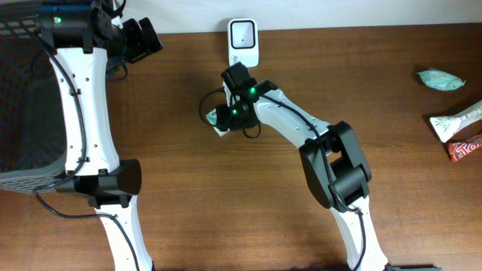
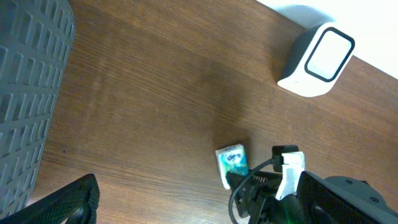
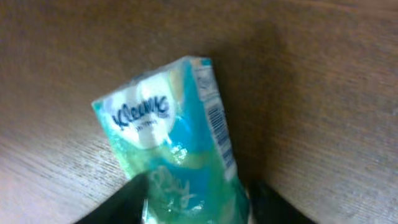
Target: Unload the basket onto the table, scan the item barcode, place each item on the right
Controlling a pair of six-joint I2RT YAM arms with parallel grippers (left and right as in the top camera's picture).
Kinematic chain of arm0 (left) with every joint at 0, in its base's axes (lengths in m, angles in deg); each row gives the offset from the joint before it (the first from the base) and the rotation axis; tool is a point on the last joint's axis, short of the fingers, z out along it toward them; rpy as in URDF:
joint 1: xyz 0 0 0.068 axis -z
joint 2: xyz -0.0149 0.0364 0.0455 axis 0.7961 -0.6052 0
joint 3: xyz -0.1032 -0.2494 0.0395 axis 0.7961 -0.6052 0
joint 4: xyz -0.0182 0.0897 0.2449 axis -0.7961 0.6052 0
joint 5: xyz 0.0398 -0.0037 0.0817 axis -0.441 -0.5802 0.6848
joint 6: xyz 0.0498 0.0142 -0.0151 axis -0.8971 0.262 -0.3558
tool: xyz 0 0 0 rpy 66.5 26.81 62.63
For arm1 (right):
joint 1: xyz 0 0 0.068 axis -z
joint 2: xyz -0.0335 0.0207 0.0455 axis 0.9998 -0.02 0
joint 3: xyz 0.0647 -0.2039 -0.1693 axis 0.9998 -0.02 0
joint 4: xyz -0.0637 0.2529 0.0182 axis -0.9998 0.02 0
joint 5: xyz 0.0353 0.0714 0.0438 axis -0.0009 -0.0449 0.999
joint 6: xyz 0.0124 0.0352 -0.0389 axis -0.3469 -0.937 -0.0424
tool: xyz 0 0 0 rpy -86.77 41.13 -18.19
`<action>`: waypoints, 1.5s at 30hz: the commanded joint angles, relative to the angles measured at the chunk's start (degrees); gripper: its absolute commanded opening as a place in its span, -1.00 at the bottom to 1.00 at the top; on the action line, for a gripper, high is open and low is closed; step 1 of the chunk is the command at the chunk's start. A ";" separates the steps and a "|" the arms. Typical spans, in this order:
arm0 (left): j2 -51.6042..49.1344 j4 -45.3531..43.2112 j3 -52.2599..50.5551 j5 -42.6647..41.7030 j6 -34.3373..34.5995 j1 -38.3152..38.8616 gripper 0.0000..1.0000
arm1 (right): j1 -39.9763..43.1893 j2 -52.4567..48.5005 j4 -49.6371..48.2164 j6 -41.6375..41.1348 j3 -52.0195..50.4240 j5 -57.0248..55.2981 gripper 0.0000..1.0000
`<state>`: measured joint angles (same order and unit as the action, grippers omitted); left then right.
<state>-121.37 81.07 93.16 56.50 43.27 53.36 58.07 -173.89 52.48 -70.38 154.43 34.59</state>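
While the fingers (image 3: 121, 202) of your right gripper (image 3: 196, 202) flank one end of the Kleenex pack (image 3: 174, 143), held up off the table (image 1: 392, 98) short of the scanner (image 1: 242, 41), you cannot tell how deep they bite; a shallow pinch could let the slick wrap twist, hiding its barcode (image 3: 217, 134). Your left gripper (image 1: 147, 41) hangs wide open, well apart.

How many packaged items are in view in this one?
4. A Kleenex pack between the right gripper's fingers near the scanner; a teal packet, a white-green packet and a red wrapper at the far right. The basket could hide more.
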 commanded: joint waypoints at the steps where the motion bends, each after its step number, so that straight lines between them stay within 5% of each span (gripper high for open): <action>1: 0.33 0.04 0.55 -0.20 -0.70 -0.28 0.98 | 0.57 -0.26 3.54 0.24 0.17 -4.33 -0.03; 5: 0.33 0.04 0.55 -0.20 -0.70 -0.28 0.98 | 2.71 2.58 14.40 0.22 4.31 -16.28 0.04; 10: 0.33 0.02 0.55 -0.20 -0.70 -0.28 0.98 | 4.15 3.15 26.75 0.66 13.86 -23.21 0.58; 17: 0.33 0.02 0.52 -0.22 -0.70 -0.28 0.98 | -3.85 2.84 26.80 25.38 12.70 -21.38 0.56; 20: 0.33 0.02 0.55 -0.20 -0.70 -0.31 0.98 | -6.03 2.36 25.57 26.29 11.37 -25.24 0.55; 28: 0.33 0.04 0.55 -0.20 -0.70 -0.31 0.98 | -6.34 2.36 14.60 26.29 2.51 -29.66 0.17; 34: 0.33 0.02 0.55 -0.20 -0.70 -0.24 0.98 | -5.14 2.36 8.48 24.24 0.48 -32.54 -0.55; 35: 0.33 0.04 0.55 -0.20 -0.70 -0.24 0.98 | -4.76 2.36 8.52 22.23 0.48 -34.18 -0.92; 38: 0.33 0.02 0.55 -0.20 -0.70 -0.24 0.98 | -3.65 2.51 10.49 14.32 1.75 -33.18 -0.92; 42: 0.33 0.04 0.55 -0.20 -0.70 -0.26 0.98 | -1.42 2.51 16.17 11.76 9.94 -17.42 -0.92; 45: 0.33 0.04 0.55 -0.20 -0.70 -0.26 0.98 | 4.07 2.51 20.90 11.17 16.44 10.47 -0.92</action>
<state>-121.37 81.03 93.16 56.50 43.27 53.36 57.67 -172.49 72.28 -57.00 166.22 20.27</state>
